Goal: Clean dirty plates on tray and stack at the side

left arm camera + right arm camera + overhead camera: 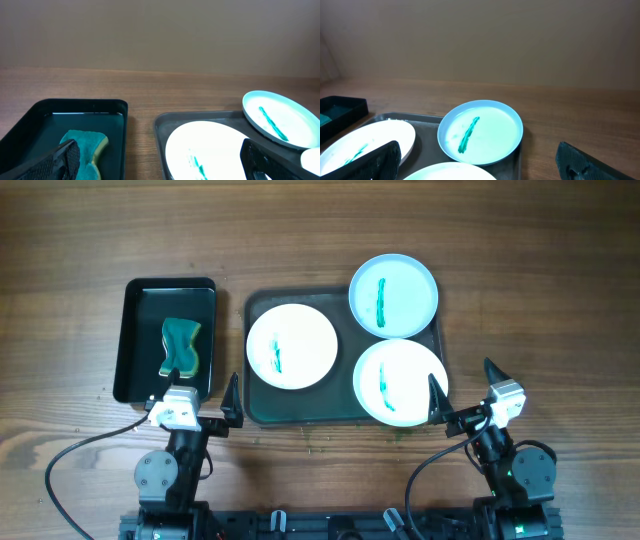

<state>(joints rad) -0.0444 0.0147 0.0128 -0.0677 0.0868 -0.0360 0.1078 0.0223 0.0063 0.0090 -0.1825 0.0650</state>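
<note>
Three round white plates with green streaks lie on the dark tray [255,412]. One plate [291,346] is at the left, one [393,295] at the far right overlapping the tray's rim, one [400,381] at the near right. My left gripper [196,395] is open and empty near the front edge, between the black tray and the dark tray. My right gripper [465,390] is open and empty at the dark tray's near right corner. The left wrist view shows the left plate [210,150] and the far plate [280,120]. The right wrist view shows the far plate [480,131].
A smaller black tray [135,330] at the left holds a green sponge [180,346], also in the left wrist view [87,145]. Bare wooden table [520,290] lies right of the dark tray and along the far side.
</note>
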